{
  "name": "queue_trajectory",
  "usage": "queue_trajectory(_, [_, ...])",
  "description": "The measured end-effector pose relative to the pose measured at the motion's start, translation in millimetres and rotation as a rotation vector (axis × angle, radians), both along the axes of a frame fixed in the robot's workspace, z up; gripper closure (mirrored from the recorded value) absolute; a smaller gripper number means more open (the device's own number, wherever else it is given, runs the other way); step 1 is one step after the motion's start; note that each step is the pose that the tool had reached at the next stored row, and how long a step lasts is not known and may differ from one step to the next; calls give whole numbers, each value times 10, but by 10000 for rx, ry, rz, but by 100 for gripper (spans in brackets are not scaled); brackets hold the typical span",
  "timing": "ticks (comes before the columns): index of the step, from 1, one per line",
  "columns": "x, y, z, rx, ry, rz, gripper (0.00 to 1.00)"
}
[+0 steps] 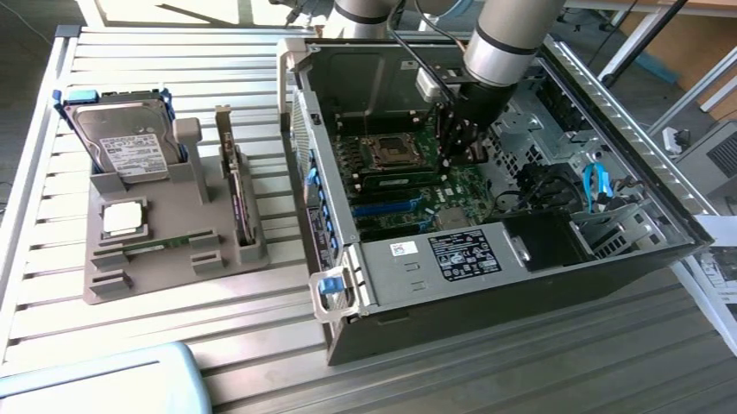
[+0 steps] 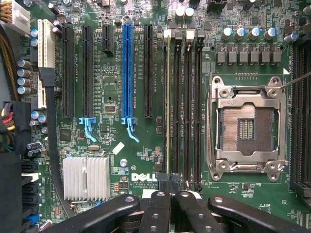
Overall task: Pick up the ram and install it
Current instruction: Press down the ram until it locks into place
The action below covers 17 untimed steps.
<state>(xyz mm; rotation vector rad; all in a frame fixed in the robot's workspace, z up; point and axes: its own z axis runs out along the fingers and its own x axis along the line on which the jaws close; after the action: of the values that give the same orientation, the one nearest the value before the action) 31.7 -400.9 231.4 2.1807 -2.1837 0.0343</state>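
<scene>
Wrist view: black jointed gripper (image 2: 170, 196) fingers are drawn together - a grip on anything cannot be confirmed. Just beyond, the ram (image 2: 168, 107) is seen edge-on, thin and yellowish-green, in a long black slot beside the square metal-framed socket (image 2: 247, 127).

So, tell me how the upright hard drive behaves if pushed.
The metal-cased hard drive looks rigid and probably heavy for its size. Standing on edge, it might tip, though the grey holder braces its base.

Silver-grey tubular arm (image 1: 503, 39) with black band, black cables, black gripper (image 2: 170, 194) with screwed linkage fingers.
</scene>
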Motion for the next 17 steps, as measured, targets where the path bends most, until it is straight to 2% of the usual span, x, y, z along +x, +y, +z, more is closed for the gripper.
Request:
queue_trajectory(5, [0, 1, -16, 0, -13, -1, 89])
queue_trajectory(6, [1, 3, 5, 16, -37, -1, 89])
queue_trajectory(9, [0, 1, 86, -14, -47, 0, 89])
queue_trajectory(12, [0, 1, 116, -22, -50, 0, 89])
queue_trajectory(17, [-234, 4, 92, -23, -57, 0, 89])
